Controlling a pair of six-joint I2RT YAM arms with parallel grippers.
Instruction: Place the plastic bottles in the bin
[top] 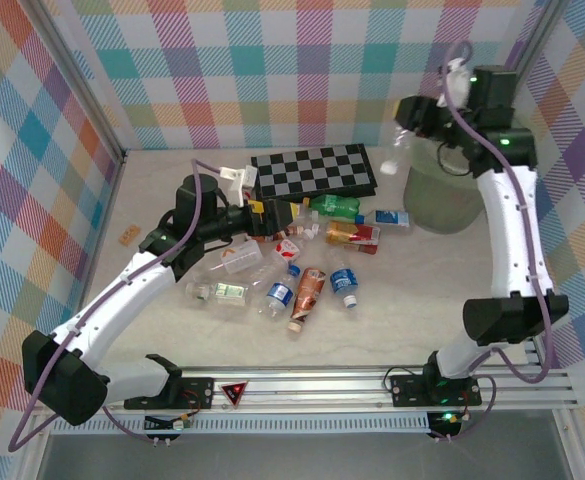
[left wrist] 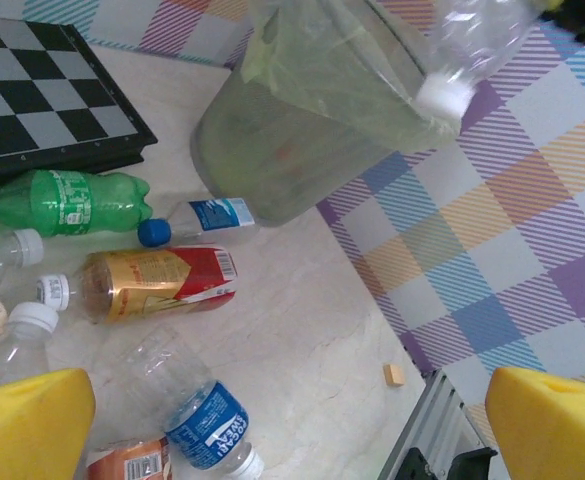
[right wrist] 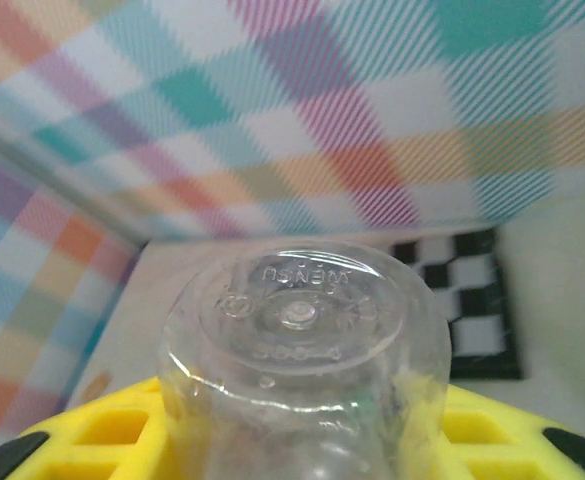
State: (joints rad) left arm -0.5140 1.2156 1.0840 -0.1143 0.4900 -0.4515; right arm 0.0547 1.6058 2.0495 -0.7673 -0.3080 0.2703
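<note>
Plastic bottles (top: 307,255), clear, green and brown with coloured caps and labels, lie heaped in the middle of the pale marbled desk (top: 402,310), nearer its far edge. My left claw (top: 260,212) hangs at the heap's left end, yellow jaws wide apart. Towards the far right corner, my right claw (top: 417,120) is clamped on a clear white-capped plastic bottle (top: 396,152), cap down by the left rim of the round grey-green bin (top: 442,200).

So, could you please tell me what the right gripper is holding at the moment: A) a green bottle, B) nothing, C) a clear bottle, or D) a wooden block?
C: the right gripper clamps the base of a clear bottle, which hangs cap-down near the bin.
</note>
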